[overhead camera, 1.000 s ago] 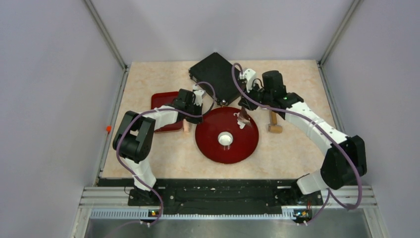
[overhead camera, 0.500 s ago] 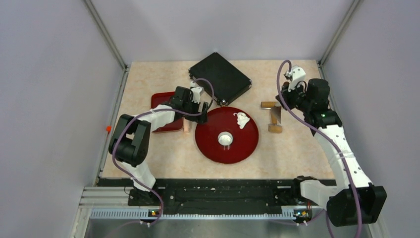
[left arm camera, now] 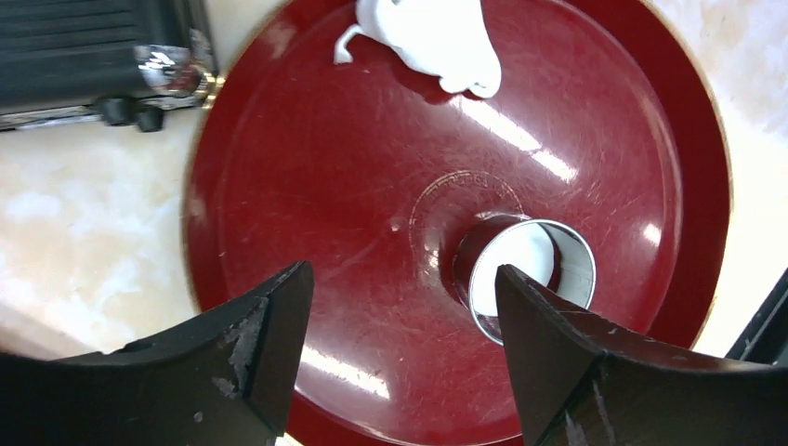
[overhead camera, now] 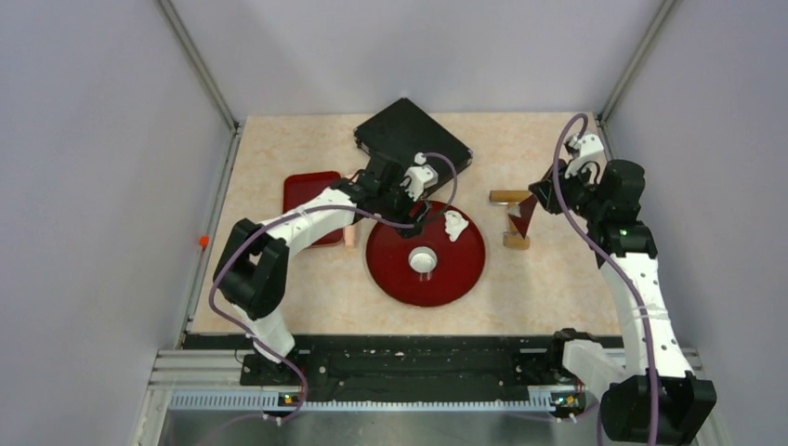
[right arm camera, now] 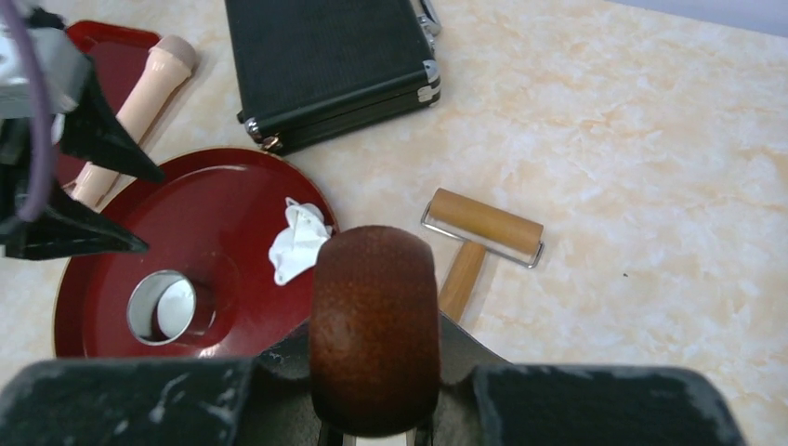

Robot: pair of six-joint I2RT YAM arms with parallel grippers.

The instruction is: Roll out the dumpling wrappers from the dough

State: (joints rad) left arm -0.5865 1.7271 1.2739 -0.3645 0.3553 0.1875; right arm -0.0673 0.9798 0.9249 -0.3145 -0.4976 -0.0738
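Observation:
A round red plate (overhead camera: 465, 274) holds a ragged white scrap of dough (overhead camera: 454, 223) (left arm camera: 432, 37) (right arm camera: 297, 240) near its far rim. At its centre stands a small ring cutter (left arm camera: 578, 255) (right arm camera: 139, 293) with a white round wrapper (overhead camera: 424, 260) (left arm camera: 525, 265) inside. My left gripper (overhead camera: 415, 206) (left arm camera: 404, 279) hovers open over the plate's far-left part, empty, its right finger (left arm camera: 558, 353) just in front of the ring. My right gripper (overhead camera: 544, 200) (right arm camera: 374, 372) is off to the right of the plate, shut on a dark red-brown tool (overhead camera: 523, 216) (right arm camera: 372, 316).
A black case (overhead camera: 412, 147) (right arm camera: 325, 56) lies behind the plate. A wooden hand roller (overhead camera: 511, 218) (right arm camera: 483, 228) lies right of the plate, below my right gripper. A red rectangular tray (overhead camera: 307, 200) sits at the left with a beige rolling pin (right arm camera: 139, 102) by it.
My left gripper has opened and swung right from the tray side to over the plate. My right arm has pulled back off the plate to the right with its tool, leaving the scrap.

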